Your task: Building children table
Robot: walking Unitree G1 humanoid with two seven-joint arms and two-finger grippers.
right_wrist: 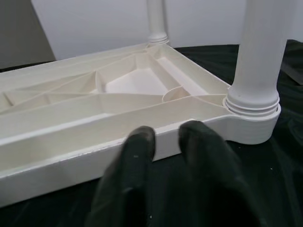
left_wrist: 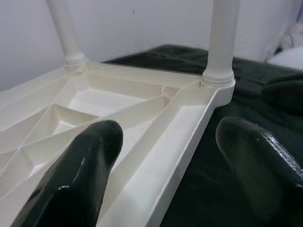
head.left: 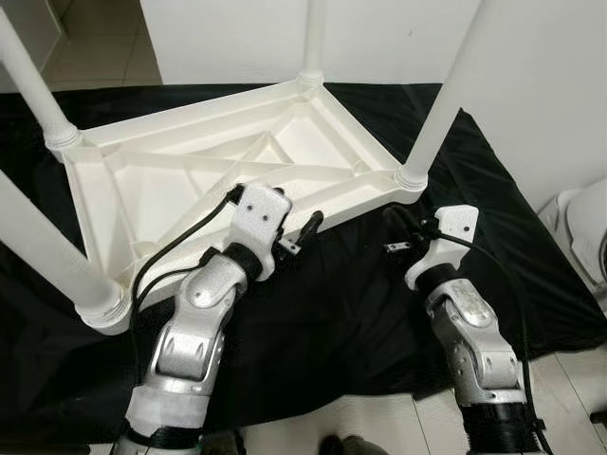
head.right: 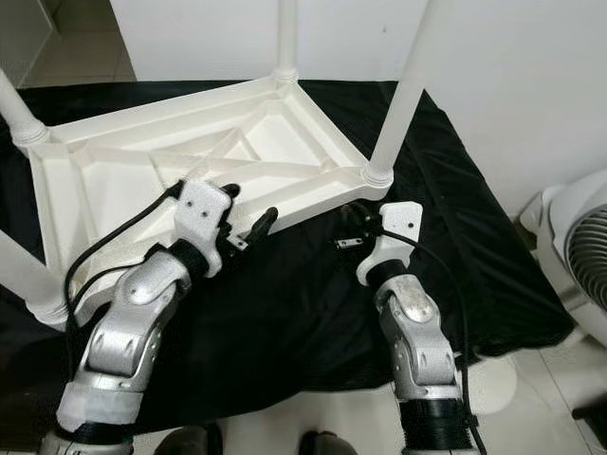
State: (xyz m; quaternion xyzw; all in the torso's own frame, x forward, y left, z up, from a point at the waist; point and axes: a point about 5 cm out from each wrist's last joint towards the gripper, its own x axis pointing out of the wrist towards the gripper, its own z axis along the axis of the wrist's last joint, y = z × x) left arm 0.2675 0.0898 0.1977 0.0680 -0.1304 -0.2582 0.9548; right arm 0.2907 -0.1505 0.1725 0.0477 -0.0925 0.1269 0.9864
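An upturned white table (head.right: 190,161) with 4 legs lies on black cloth (head.right: 313,303).

I see the table legs (head.left: 462,87) cut off by the frame's top. A white fan (head.right: 580,254) runs off the right edge.

I count one upturned white plastic table top (head.left: 218,180), four white tubular plastic legs (head.left: 453,90) standing from its corners, one black cloth sheet (head.left: 332,313) beneath, one white round fan (head.right: 583,256) and two black-fingered grippers.
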